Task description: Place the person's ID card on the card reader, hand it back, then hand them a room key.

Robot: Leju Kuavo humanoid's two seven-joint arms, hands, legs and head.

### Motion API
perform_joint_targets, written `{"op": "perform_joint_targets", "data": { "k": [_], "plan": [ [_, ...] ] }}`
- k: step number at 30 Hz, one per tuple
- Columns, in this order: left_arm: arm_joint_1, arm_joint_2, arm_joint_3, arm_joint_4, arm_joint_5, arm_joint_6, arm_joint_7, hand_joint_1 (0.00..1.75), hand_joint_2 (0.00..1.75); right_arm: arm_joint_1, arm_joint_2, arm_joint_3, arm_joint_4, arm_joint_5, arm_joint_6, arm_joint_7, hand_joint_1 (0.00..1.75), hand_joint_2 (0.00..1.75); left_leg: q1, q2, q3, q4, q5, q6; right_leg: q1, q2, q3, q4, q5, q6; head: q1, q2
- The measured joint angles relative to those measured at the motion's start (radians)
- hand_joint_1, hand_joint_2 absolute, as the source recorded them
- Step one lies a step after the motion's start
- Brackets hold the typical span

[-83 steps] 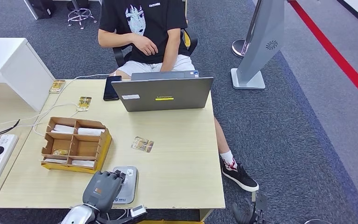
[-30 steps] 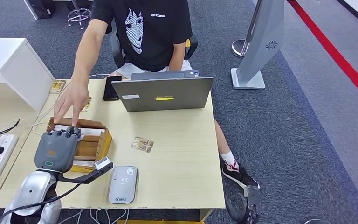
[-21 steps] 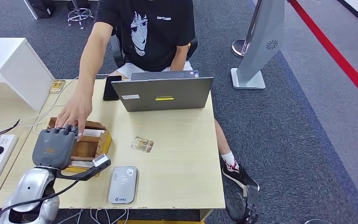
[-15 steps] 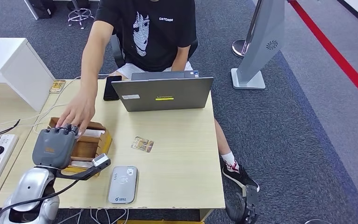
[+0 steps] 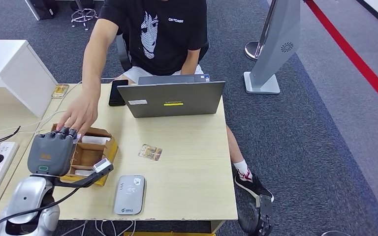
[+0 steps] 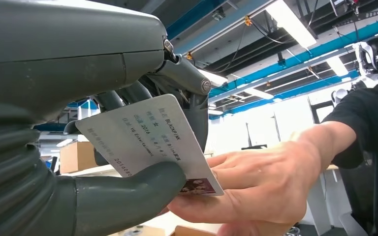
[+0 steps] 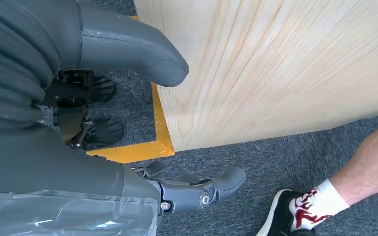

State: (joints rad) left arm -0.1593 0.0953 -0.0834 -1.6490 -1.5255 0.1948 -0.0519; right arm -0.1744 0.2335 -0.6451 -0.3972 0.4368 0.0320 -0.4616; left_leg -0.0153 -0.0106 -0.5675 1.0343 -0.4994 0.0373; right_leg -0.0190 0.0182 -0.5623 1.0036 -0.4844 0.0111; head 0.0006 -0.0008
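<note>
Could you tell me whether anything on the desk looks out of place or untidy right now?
A few small things. A card lies loose and askew in the middle of the desk, and two more lie scattered near the far left edge, outside the cardboard organizer. Nothing looks spilled or damaged.

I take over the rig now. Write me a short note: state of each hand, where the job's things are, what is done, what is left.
Left hand: holds the ID card raised over the cardboard box; the person's hand is at the card, touching it.
Right hand: hangs beside the table, holding nothing.
Card reader: bare, near the table's front edge.
Done, judging by this: card is off the reader.
Left: release the ID card to the person, then hand over a room key.
</note>
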Motion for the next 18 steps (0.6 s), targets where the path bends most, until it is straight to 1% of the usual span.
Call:
{"op": "perform_joint_targets", "data": {
  "k": [7, 8, 11, 12, 18],
  "plan": [
    [0.000, -0.008, 0.022, -0.014, 0.017, 0.010, 0.000, 1.75, 1.75, 0.000, 0.000, 0.001, 0.000, -0.003, 0.001, 0.000, 0.00, 1.75, 0.000, 0.000, 0.000, 0.000, 0.000, 0.000, 0.000, 0.000, 0.000, 0.000, 0.000, 0.000, 0.000, 0.000],
    [-0.001, -0.008, 0.029, -0.020, 0.026, 0.011, -0.001, 1.36, 1.75, 0.001, 0.000, 0.001, 0.000, -0.004, 0.002, 0.000, 0.00, 1.75, 0.000, 0.000, 0.000, 0.000, 0.000, 0.000, 0.000, 0.000, 0.000, 0.000, 0.000, 0.000, 0.000, 0.000],
    [-0.003, -0.012, 0.054, -0.043, 0.066, 0.009, -0.005, 0.05, 1.75, 0.001, 0.000, 0.002, 0.000, -0.005, 0.003, 0.000, 0.00, 1.75, 0.000, 0.001, 0.000, 0.000, 0.000, 0.000, 0.000, 0.001, -0.001, 0.000, 0.000, 0.000, 0.000, 0.000],
    [-0.004, -0.014, 0.064, -0.051, 0.082, 0.007, -0.009, 0.00, 1.75, 0.001, 0.000, 0.002, 0.000, -0.006, 0.004, 0.000, 0.00, 1.75, 0.000, 0.001, 0.000, 0.000, 0.000, 0.000, 0.000, 0.001, -0.001, 0.000, 0.000, 0.000, 0.000, 0.000],
    [-0.006, -0.032, 0.113, -0.103, 0.138, -0.007, -0.028, 0.00, 1.75, 0.002, 0.000, 0.002, 0.000, -0.009, 0.003, 0.000, 0.00, 1.75, 0.000, 0.000, 0.000, 0.000, 0.000, 0.000, 0.000, 0.001, -0.001, 0.000, 0.000, 0.000, 0.000, 0.000]
  ]
}}
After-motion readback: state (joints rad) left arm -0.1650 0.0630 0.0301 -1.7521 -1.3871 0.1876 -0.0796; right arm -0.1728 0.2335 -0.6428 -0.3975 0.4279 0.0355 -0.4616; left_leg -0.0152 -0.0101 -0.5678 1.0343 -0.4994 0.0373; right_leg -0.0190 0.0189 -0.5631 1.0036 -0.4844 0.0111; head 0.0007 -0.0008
